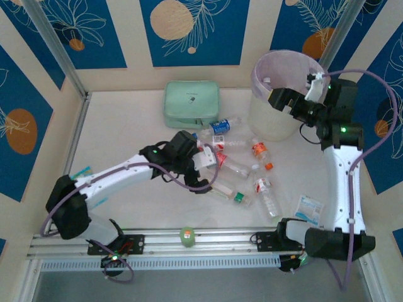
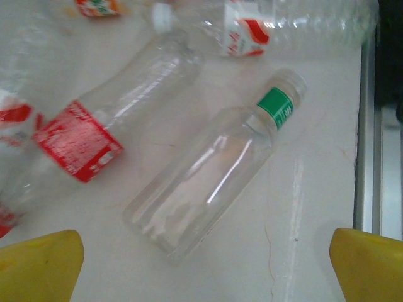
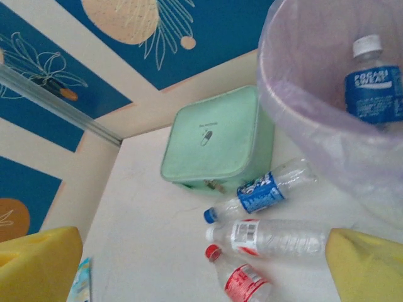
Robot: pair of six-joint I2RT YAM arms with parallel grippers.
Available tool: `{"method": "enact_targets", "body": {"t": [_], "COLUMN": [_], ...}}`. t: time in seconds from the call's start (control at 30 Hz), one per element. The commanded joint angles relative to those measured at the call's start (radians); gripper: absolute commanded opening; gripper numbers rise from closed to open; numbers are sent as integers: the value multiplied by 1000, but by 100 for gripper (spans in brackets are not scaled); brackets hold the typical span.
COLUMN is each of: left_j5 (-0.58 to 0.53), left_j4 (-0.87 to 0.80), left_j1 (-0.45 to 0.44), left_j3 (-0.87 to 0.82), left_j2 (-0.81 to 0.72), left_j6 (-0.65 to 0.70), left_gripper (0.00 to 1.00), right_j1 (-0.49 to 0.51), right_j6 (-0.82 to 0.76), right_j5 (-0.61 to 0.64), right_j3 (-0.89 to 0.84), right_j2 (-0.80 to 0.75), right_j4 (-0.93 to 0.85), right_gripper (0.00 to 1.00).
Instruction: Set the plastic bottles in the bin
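Observation:
Several clear plastic bottles lie in a loose group mid-table. Among them are a blue-labelled one, a white-and-red one, a red-labelled one, an orange-labelled one and a green-labelled one. The bin stands at the back right with a blue-labelled bottle inside it. My left gripper hangs open just above the green-labelled bottle's base, empty. My right gripper is open and empty, up at the bin's rim.
A mint green case lies at the back centre, left of the bin. A blue-white packet sits at the front right. A small green object rests on the front rail. The orange-labelled bottle has its orange cap on.

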Motion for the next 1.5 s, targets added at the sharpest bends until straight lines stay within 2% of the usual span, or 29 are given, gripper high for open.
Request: {"method": "enact_targets", "body": {"t": [0.0, 0.27, 0.37, 0.6, 0.8, 1.0, 1.2, 1.47], "left_j5": [12, -25, -66, -89, -107, -88, -103, -61], "left_j4": [-3, 11, 16, 10, 18, -33, -64, -55], "left_j1": [-44, -77, -80, -80, -80, -81, -82, -79], "left_j3": [48, 113, 125, 169, 172, 186, 164, 81], "left_j2": [81, 238, 281, 369, 405, 420, 370, 219], "left_j6": [122, 173, 202, 234, 229, 216, 197, 156], "left_gripper": [100, 100, 100, 100, 100, 84, 67, 56], "right_j1": [2, -12, -35, -53, -72, -87, -121, -122], "right_j6": [29, 19, 14, 39, 18, 24, 27, 102], "right_j5": [-55, -70, -113, -135, -158, -189, -246, -299], "right_j3": [-14, -87, -90, -181, -174, -215, -166, -192], "right_j2": [-59, -233, -238, -254, -224, -246, -235, -222], "right_j4": [-27, -98, -111, -60, -69, -61, -56, 35], "right_gripper": [99, 99, 99, 99, 99, 99, 99, 100]}}
